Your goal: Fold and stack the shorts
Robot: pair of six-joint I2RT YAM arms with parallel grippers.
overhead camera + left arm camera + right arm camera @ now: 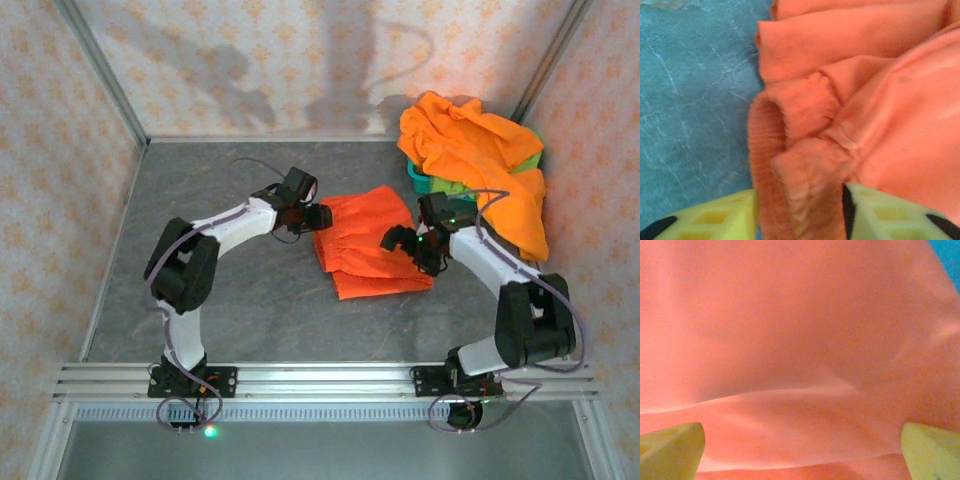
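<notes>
1 pair of orange shorts (372, 245) lies folded flat

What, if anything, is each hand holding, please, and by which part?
The left hand straddles the gathered waistband of the folded orange shorts; whether it grips cannot be told. The right hand is open, holding nothing.

Left arm (200, 262), right arm (500, 285): white tubular links, bulky black joint housings, black bases. Thin grey cables (250, 164) looped along each. Left gripper (800, 212), right gripper (800, 452): pale yellow plastic fingers (885, 215), recessed pockets, black patches. Green light (209, 431) below left base.
</notes>
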